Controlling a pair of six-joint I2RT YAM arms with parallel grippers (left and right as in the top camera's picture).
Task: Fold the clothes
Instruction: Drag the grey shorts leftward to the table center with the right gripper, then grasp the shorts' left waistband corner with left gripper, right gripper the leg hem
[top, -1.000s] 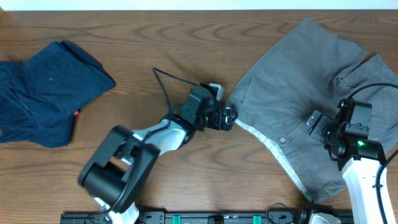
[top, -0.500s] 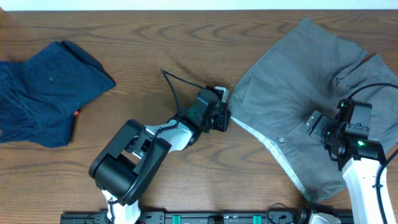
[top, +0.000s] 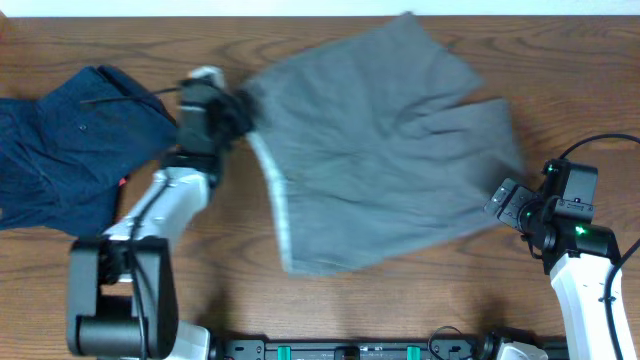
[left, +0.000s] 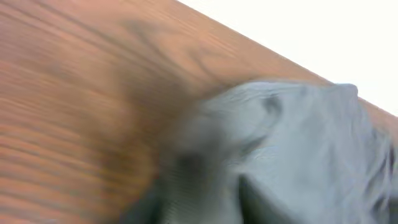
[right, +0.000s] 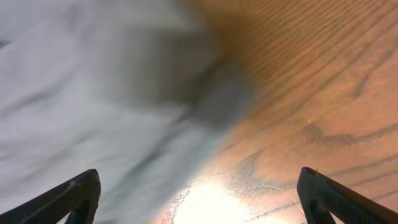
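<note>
The light grey shorts (top: 370, 140) lie spread across the middle of the table, blurred by motion, waistband edge on the left. My left gripper (top: 240, 108) is letting go of the shorts at their upper left corner, next to the navy garment. In the left wrist view the grey fabric (left: 280, 155) fills the lower right, bunched at the jaws. My right gripper (top: 503, 203) is open and empty at the shorts' right edge. In the right wrist view its fingers (right: 199, 199) are wide apart over bare wood, with grey fabric (right: 81, 93) on the left.
A dark navy folded garment (top: 70, 140) lies at the far left. The table's far edge runs along the top of the overhead view. The wooden table (top: 560, 80) shows bare at the upper right.
My left gripper has swept far to the left, dragging the grey shorts from the right side to the middle of the table. The shorts slid out from under my right gripper, which stayed put.
</note>
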